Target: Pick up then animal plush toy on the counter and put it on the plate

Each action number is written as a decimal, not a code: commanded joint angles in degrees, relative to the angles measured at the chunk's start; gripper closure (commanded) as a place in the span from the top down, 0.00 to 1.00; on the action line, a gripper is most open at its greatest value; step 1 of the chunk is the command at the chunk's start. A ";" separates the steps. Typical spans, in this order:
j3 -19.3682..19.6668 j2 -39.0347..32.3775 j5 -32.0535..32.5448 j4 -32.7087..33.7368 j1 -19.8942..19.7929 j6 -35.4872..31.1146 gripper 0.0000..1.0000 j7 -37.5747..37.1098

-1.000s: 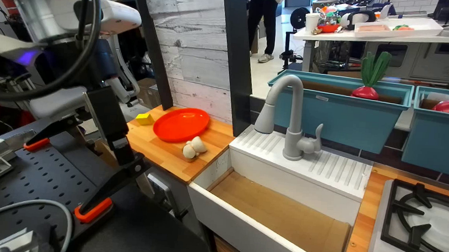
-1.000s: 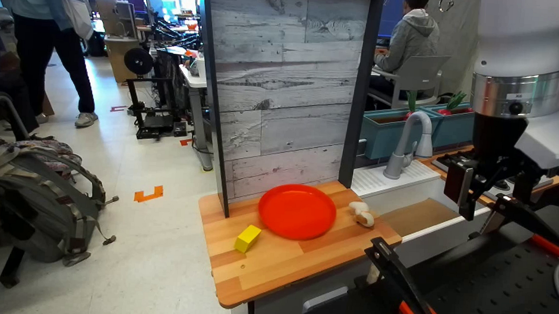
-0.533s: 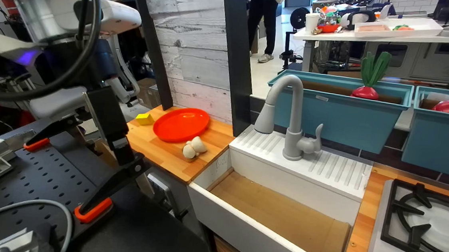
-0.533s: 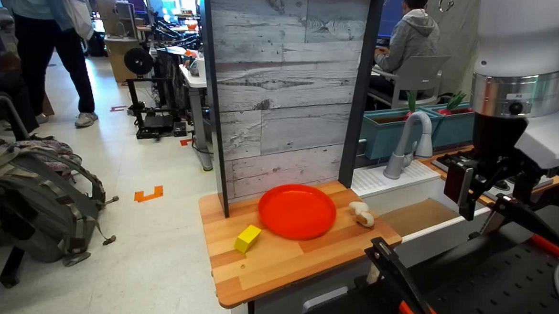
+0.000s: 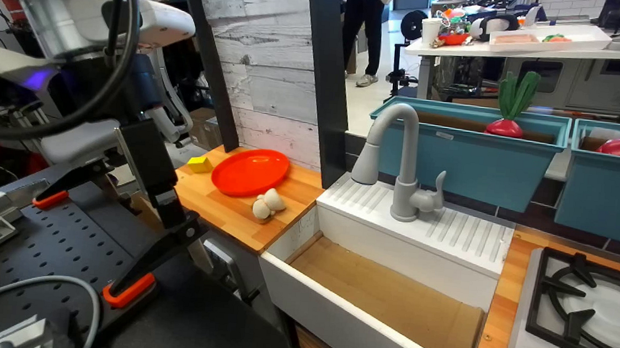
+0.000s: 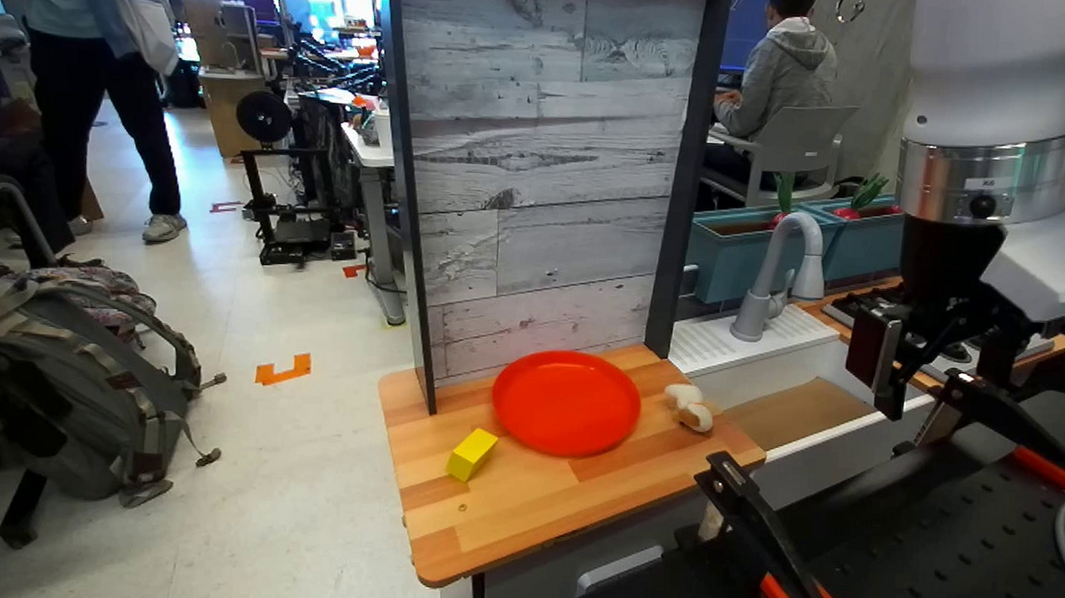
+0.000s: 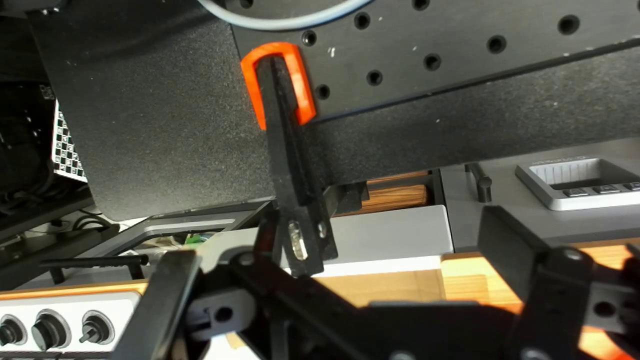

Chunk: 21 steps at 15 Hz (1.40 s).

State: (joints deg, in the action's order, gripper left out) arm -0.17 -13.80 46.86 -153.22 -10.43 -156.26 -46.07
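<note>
- Gripper [image 7: 340, 250]: jaws spread wide apart.
- Plush toy [image 5: 270, 202]: on the counter [image 6: 520, 531], beside the plate [image 6: 566, 403] (both exterior views; unseen in the wrist view).
- Its long axis: roughly along the counter's edge by the sink [image 5: 342, 328]; facing unclear.

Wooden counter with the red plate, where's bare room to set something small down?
On the counter, the widest bare patch runs along the edge opposite the gray panel, bordered by the yellow block, red plate and plush toy. A smaller one lies between the yellow block, gray panel and side edge. It's crowded right around the red plate.
</note>
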 commanded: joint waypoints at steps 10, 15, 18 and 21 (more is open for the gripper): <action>3.11 -1.76 -11.35 5.72 5.00 1.42 1.00 5.52; 7.59 -7.20 -11.53 11.93 11.12 -0.22 1.00 6.69; 9.72 -12.27 -11.42 16.68 14.29 -1.92 1.00 6.41; 11.18 -17.34 -12.38 20.33 16.56 -4.85 1.00 6.43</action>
State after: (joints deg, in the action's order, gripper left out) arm 8.56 -25.29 35.77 -137.09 3.28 -157.30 -40.40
